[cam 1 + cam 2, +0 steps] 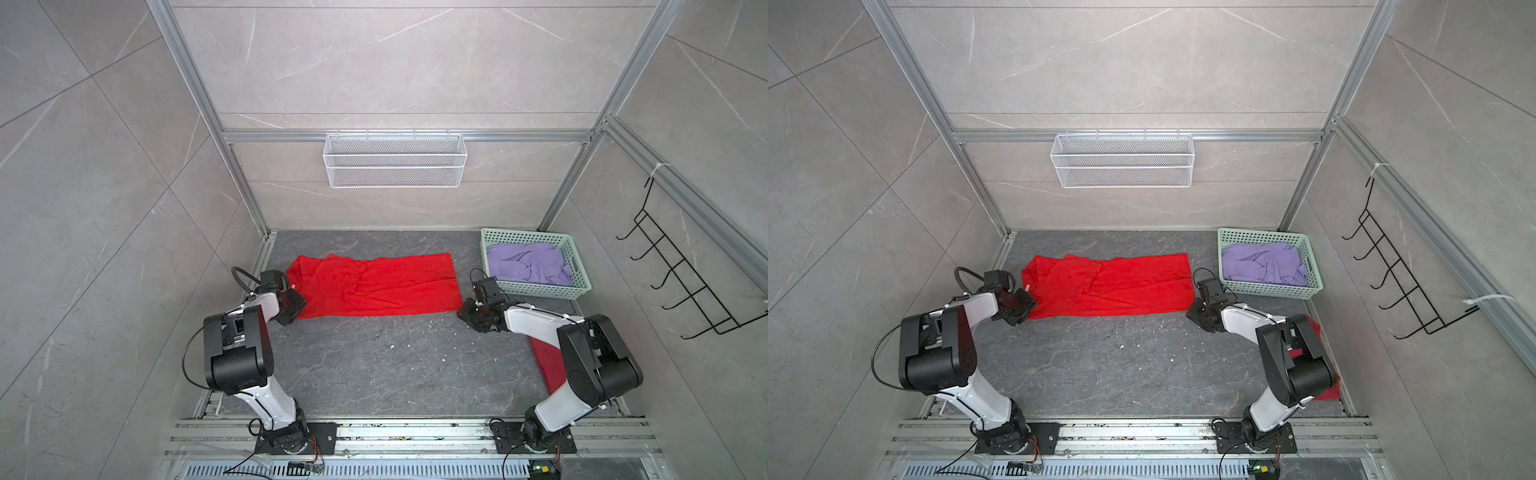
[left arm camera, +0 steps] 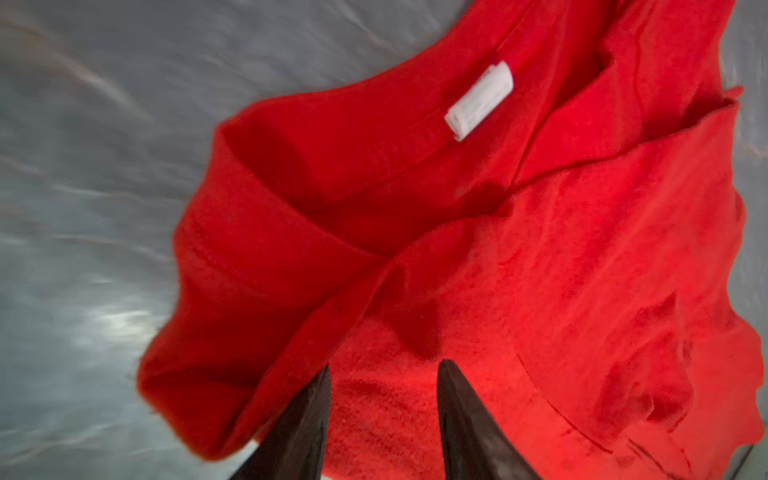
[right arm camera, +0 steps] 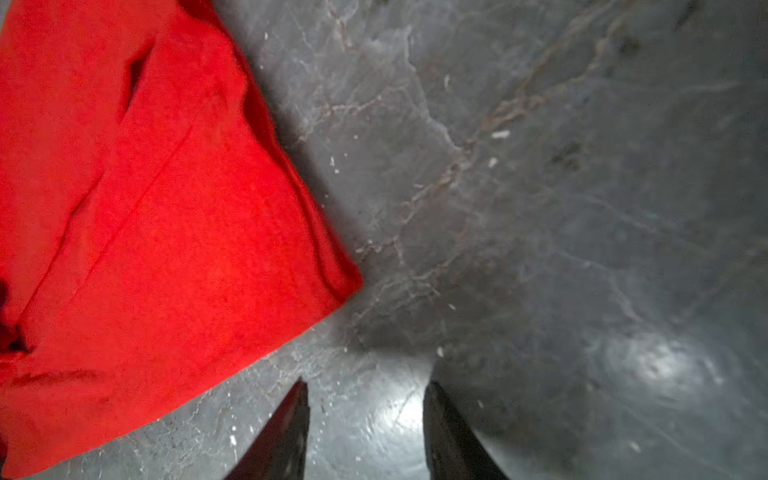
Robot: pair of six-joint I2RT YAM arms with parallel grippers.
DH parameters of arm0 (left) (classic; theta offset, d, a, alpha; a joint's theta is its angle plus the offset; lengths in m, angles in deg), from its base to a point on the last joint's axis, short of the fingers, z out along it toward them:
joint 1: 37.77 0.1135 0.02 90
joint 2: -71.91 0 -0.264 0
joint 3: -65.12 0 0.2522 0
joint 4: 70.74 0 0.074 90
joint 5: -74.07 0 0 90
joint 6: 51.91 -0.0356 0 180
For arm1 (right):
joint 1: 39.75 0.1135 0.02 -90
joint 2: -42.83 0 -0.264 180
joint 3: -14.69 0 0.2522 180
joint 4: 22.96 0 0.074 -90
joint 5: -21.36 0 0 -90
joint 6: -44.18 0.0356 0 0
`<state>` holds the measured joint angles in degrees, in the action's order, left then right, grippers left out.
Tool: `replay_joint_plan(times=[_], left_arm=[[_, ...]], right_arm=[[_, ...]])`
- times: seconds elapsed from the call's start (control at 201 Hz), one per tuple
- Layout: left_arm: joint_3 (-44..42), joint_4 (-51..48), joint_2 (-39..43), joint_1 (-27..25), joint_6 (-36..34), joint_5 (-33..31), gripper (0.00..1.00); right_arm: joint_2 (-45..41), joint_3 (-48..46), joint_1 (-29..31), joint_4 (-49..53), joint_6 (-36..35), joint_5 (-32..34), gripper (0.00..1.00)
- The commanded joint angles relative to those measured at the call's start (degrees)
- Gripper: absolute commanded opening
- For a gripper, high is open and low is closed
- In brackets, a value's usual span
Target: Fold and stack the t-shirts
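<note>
Peeking under right arm (image 1: 536, 322), darker red t-shirt (image 1: 545, 362); both top views only.

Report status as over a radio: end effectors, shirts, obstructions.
Left end effector open over red shirt, collar end. Right end effector open beside its corner. Lavender shirt in basket. No obstruction seen.

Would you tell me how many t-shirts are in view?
3: a bright red shirt spread mid-table, a lavender shirt in the basket, a darker red shirt partly hidden under the right arm. The basket may hide more.
</note>
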<state>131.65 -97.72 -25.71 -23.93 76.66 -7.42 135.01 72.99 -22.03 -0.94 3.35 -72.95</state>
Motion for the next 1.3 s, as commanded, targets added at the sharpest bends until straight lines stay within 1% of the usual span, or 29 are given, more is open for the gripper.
replay_joint_plan(times=[0.0,0.11,0.234,0.363,0.458,0.553,0.647,0.767,0.926,1.016,1.065,1.145,1.225,1.299], left_arm=[[-1.81,-2.93,-0.03,1.09,-0.94,-0.79,0.46],[-1.33,-1.57,-0.36,1.09,-1.07,2.47,0.46],[-1.01,-0.64,-0.53,1.00,-0.63,4.46,0.46],[-1.23,-0.20,-0.55,0.96,-0.55,5.88,0.46],[-1.25,-0.01,-0.45,1.01,-0.51,6.60,0.46],[-1.23,0.22,-0.37,1.00,-0.57,6.86,0.46],[-1.11,0.20,-0.20,1.01,-1.00,6.93,0.46],[-0.95,-1.12,0.26,1.04,-2.11,5.86,0.46],[-1.45,-4.54,2.44,1.30,-3.87,0.37,0.46],[-1.29,-6.50,3.99,1.40,-4.46,-3.13,0.47],[-0.93,-7.12,4.36,1.45,-4.77,-3.83,0.46],[-0.56,-7.13,4.88,1.36,-5.26,-2.14,0.47],[-1.32,-4.16,6.54,0.74,-4.81,3.76,0.47],[-1.24,-3.15,8.79,-1.13,-3.88,7.26,0.47]], right_arm=[[-0.64,-2.17,-0.04,7.69,-0.04,-0.96,0.48],[-2.35,2.42,1.82,7.40,-1.65,-1.97,0.48],[-0.97,8.98,5.57,6.53,-1.88,-1.75,0.48],[3.76,13.18,6.85,3.37,-0.65,-2.00,0.48],[7.55,15.20,7.30,-0.37,0.00,-3.37,0.48],[12.34,17.15,7.55,-0.92,1.10,-3.77,0.47],[15.47,16.16,7.64,-1.64,2.86,-4.01,0.47],[16.44,13.61,7.62,-0.20,3.56,-2.52,0.47],[13.85,8.94,7.47,2.15,4.36,1.41,0.47],[12.40,6.96,7.38,3.06,4.28,2.66,0.48],[11.94,6.13,7.27,3.43,4.12,2.99,0.47],[11.69,5.50,7.15,3.62,3.92,2.96,0.48],[11.81,5.43,7.16,3.28,3.74,2.25,0.48],[11.97,5.55,7.11,2.96,3.82,1.58,0.48]])
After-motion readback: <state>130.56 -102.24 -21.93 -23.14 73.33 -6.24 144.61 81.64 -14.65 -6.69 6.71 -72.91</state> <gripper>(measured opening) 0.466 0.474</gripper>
